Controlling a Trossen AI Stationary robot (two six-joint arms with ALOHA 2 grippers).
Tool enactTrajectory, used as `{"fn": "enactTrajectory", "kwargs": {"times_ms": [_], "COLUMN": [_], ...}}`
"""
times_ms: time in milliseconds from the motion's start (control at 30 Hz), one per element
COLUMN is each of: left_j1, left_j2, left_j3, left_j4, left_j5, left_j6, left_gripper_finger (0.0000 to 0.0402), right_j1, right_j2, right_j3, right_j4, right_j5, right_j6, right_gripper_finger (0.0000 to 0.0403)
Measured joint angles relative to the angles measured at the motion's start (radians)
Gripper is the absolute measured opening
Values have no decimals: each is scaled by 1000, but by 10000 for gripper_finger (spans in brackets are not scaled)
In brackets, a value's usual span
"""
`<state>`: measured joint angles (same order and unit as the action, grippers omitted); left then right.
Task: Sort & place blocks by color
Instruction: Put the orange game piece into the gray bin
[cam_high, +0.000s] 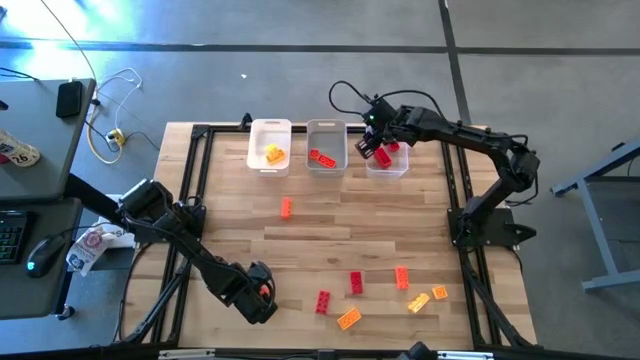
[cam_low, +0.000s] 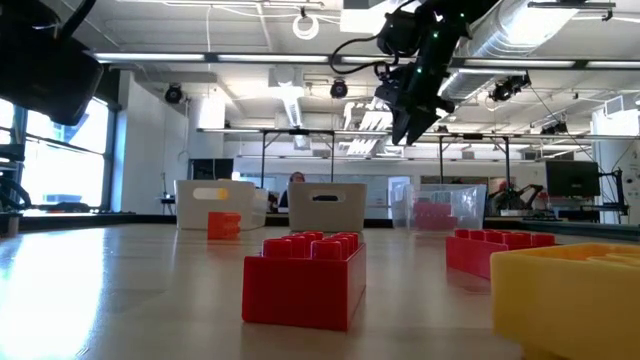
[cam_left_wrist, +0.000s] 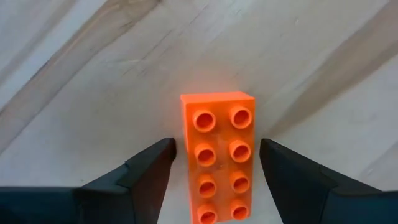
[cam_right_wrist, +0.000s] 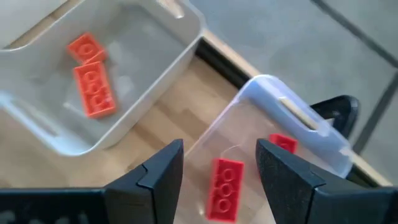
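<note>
An orange brick lies flat on the wooden table, studs up. My left gripper points down over it near the table's front left, open, one finger on each long side with a thin gap to each. My right gripper hangs open above the clear bin at the back, where red bricks lie. The grey bin holds orange-red bricks. The white bin holds a yellow brick.
Loose bricks lie on the table: an orange one in the middle, red ones, and orange and yellow ones near the front right. A black frame runs round the table.
</note>
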<state>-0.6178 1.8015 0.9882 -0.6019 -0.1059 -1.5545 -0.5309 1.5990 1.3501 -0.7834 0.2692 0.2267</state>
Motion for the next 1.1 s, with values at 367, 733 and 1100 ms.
{"fn": "enactTrajectory", "kwargs": {"times_ms": [367, 733, 1100], "left_j1": [12, 118, 287], "left_j2": [-4, -86, -205], "left_j3": [-3, -13, -10], "left_j4": [-21, -46, -33], "left_j5": [0, -110, -217], "left_j6": [162, 378, 635], "left_gripper_finger": [116, 112, 113], "right_j1": [123, 289, 511], "right_j2": [-2, -3, -3], "right_j3": [0, 0, -11], "right_j4": [-39, -155, -164], "right_j5": [-16, -178, -268], "right_j6": [-77, -104, -37], "right_gripper_finger": [188, 188, 188]}}
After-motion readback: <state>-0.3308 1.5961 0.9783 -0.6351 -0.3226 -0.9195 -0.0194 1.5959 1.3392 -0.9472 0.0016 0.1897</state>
